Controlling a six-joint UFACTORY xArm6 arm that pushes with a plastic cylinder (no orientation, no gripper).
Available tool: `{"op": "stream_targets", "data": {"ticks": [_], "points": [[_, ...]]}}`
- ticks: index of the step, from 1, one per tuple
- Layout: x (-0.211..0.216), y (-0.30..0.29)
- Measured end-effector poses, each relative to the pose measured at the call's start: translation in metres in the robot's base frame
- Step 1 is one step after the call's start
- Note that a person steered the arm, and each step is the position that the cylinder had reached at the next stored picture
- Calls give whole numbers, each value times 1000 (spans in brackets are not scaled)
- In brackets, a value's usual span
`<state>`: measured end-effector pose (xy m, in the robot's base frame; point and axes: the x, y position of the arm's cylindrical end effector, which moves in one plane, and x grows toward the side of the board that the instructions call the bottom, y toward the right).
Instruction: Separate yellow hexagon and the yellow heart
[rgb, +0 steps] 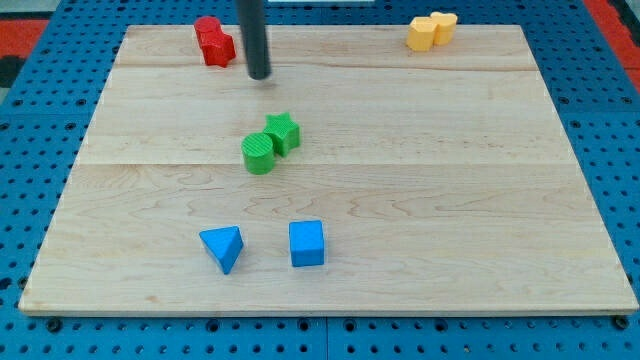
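The yellow hexagon (421, 35) and the yellow heart (444, 26) sit touching each other at the view's top right of the wooden board (450, 200), the heart to the right and slightly above. My tip (259, 75) is near the view's top, left of centre, far to the left of both yellow blocks. It stands just right of the red blocks (214, 41).
A green star (283, 131) and a green cylinder (258, 154) touch each other near the board's middle. A blue triangle (223, 247) and a blue cube (307, 243) lie near the view's bottom. Blue pegboard surrounds the board.
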<state>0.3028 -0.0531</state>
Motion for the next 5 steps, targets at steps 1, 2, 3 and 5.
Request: {"op": "stream_targets", "data": {"ticks": [1,2,3,5], "points": [[0,102],[-22,211],[-71,299],[-111,258]]}}
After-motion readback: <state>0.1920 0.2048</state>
